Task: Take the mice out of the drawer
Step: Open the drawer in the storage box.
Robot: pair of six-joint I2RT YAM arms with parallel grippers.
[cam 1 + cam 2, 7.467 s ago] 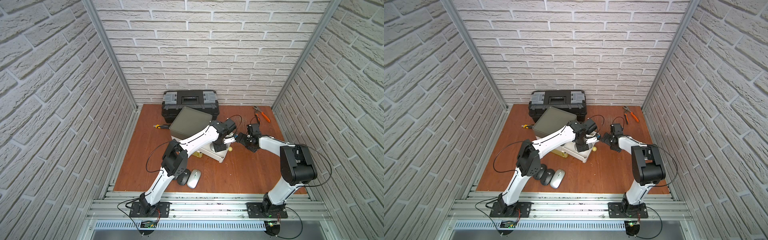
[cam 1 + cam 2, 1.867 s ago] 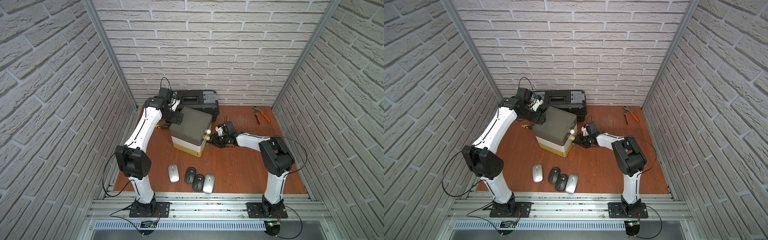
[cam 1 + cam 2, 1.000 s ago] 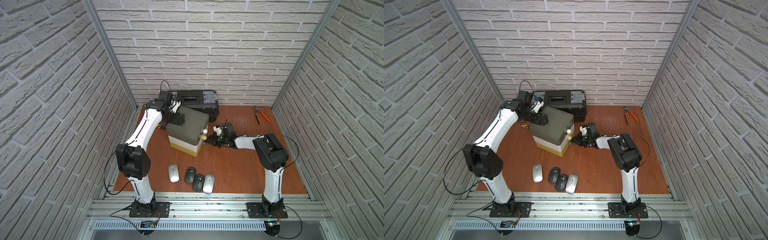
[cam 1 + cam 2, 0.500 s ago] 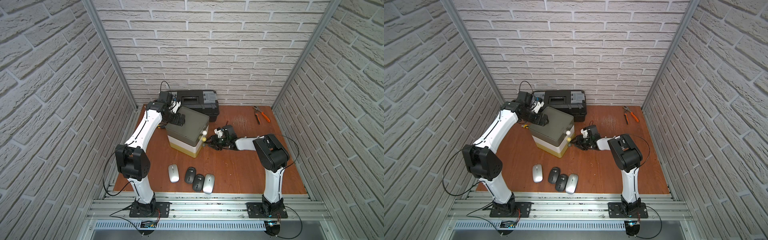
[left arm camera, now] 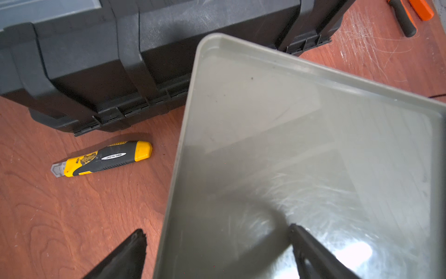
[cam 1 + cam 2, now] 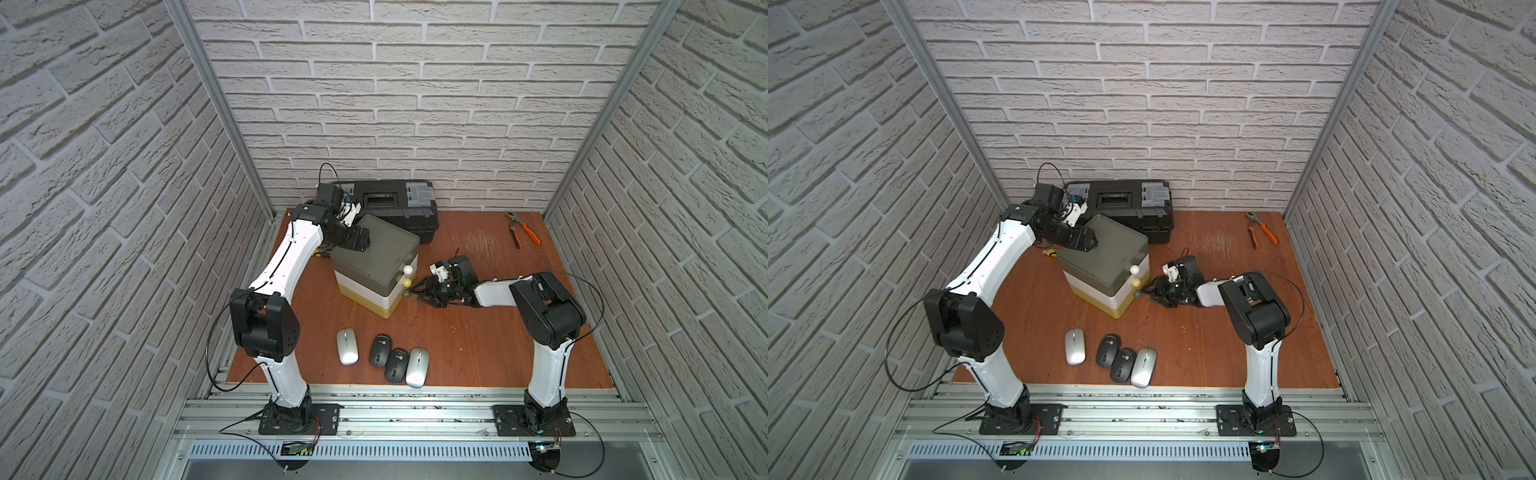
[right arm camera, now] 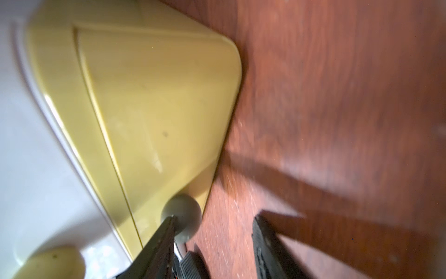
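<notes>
You've a black toolbox [image 6: 417, 216] (lid shut) by the back wall, a utility knife [image 5: 101, 159] beside it, orange pliers [image 6: 519, 227] well apart.

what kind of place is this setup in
Probably a lab robot cell styled as a workshop: white brick-patterned wall panels, a black plastic toolbox, orange-handled pliers on a reddish wooden tabletop.

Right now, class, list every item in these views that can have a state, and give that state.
Drawer unit, all three drawers shut.
Toolbox, lid shut.
Silver mice, two, out on the table.
Black mice, two, out on the table.
Utility knife, lying flat by the toolbox.
Pliers, lying flat, handles spread.
Left hand, open over the drawer unit's top edge.
Right hand, open at the grey knob, not gripping it.
</notes>
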